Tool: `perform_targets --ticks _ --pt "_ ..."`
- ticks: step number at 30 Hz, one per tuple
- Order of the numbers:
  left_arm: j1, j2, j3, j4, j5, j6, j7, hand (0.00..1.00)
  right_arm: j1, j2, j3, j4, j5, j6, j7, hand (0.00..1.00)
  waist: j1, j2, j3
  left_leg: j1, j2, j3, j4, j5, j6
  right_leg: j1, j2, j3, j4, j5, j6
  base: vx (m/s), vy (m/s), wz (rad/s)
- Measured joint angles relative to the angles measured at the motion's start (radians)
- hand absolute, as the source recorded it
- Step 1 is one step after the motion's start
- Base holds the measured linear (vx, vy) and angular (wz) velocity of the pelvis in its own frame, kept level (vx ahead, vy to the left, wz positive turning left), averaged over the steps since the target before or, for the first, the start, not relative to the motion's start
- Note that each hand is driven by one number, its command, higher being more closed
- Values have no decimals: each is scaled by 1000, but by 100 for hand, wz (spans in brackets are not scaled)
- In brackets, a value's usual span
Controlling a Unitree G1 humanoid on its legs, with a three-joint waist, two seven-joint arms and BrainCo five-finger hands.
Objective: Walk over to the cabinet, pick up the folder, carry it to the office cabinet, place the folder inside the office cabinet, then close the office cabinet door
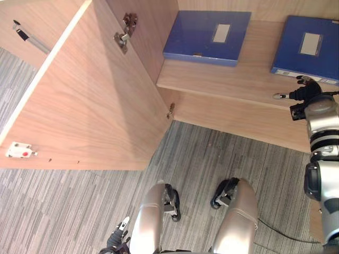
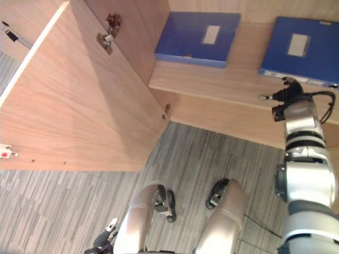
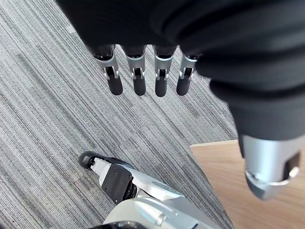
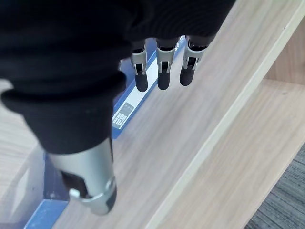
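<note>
We see the folder lying flat on the wooden shelf of the office cabinet, towards the shelf's right end. It is a deep blue, box-like file with a pale rectangular label on its top face and a white printed strip along the spine that faces the shelf's front edge. A second folder of the same blue, also labelled on top, lies flat further left on the same shelf, well apart from the first. Our right hand sits over the shelf just at the folder's near edge, its fingers straight and spread from the thumb, clasping nothing; we cannot tell whether the tips touch the spine. The cabinet door stands wide open left of the shelf. Our left hand hangs low below the shelf, over the grey carpet, fingers straight and empty.
</note>
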Motion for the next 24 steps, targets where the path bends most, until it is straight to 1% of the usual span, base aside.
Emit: perform_targets --ticks 2,5,9,12,14,15,16,17,18,20,21,22,23,24 --pt "-4 0 8 10 5 -1 0 0 12 35 0 -13 -27 -4 -3 0 -4 -3 -3 10 7 0 -10 3 1 18 7 -12 -19 9 -4 43 -20 -5" --pt "-14 -3 32 31 12 -1 1 0 14 73 0 -24 -28 -6 -12 0 -3 -11 -14 18 21 -1 -18 3 1 35 25 -23 -41 18 -5 33 -12 -9" --pt "-26 -2 64 57 18 -2 11 0 48 164 1 -82 -27 -19 -40 0 -7 -42 -33 84 37 12 -71 11 -5 94 55 -31 -98 37 -5 69 -18 -16" --pt "-27 0 69 56 17 -9 24 0 99 230 2 -105 -27 -26 -50 0 -9 -56 -51 151 49 21 -167 46 -7 165 93 -55 -201 76 -2 81 -17 -18" --pt "-21 1 71 56 16 -10 29 0 161 287 9 -105 -27 -27 -50 0 -11 -73 -75 226 63 32 -274 87 -15 241 134 -80 -312 115 0 113 -15 -21" --pt "-19 2 72 56 15 -13 29 0 180 303 9 -105 -27 -27 -50 0 -10 -79 -84 246 66 36 -302 96 -17 259 144 -84 -339 123 0 111 -10 -19" --pt "-14 8 72 56 15 -16 30 0 216 334 10 -105 -27 -28 -49 0 -12 -93 -101 292 68 45 -360 116 -21 294 154 -100 -387 129 2 119 -10 -23" --pt "-9 10 72 55 15 -19 30 0 250 363 10 -105 -27 -29 -49 0 -12 -101 -123 334 76 55 -412 131 -30 331 166 -122 -432 139 3 129 -10 -26" --pt "-4 10 71 55 15 -20 30 0 267 377 11 -105 -27 -31 -49 0 -11 -102 -138 355 83 60 -436 136 -33 351 178 -133 -458 149 -1 152 -12 -34" --pt "5 10 68 56 17 -22 30 0 327 426 10 -105 -25 -37 -49 0 -8 -108 -190 431 112 86 -535 163 -53 414 240 -152 -563 196 -8 179 -21 -45" --pt "5 9 66 56 17 -22 31 0 341 438 9 -104 -24 -39 -48 0 -6 -110 -201 455 117 97 -567 175 -59 433 255 -161 -597 218 -10 200 -22 -61" --pt "0 8 62 57 21 -22 35 0 375 460 1 -103 -17 -54 -49 0 -5 -111 -227 493 124 115 -630 209 -63 470 295 -164 -683 260 -15 159 -11 -50" --pt "-6 9 54 60 25 -22 36 0 396 469 -10 -100 -13 -58 -50 0 -6 -111 -240 506 124 115 -654 227 -58 494 314 -162 -734 283 -16 176 2 -47" --pt "-29 6 35 80 45 -22 38 0 427 488 -37 -72 10 -66 -53 0 -7 -121 -252 522 110 107 -671 273 -51 551 339 -158 -841 336 -16 120 18 -31"
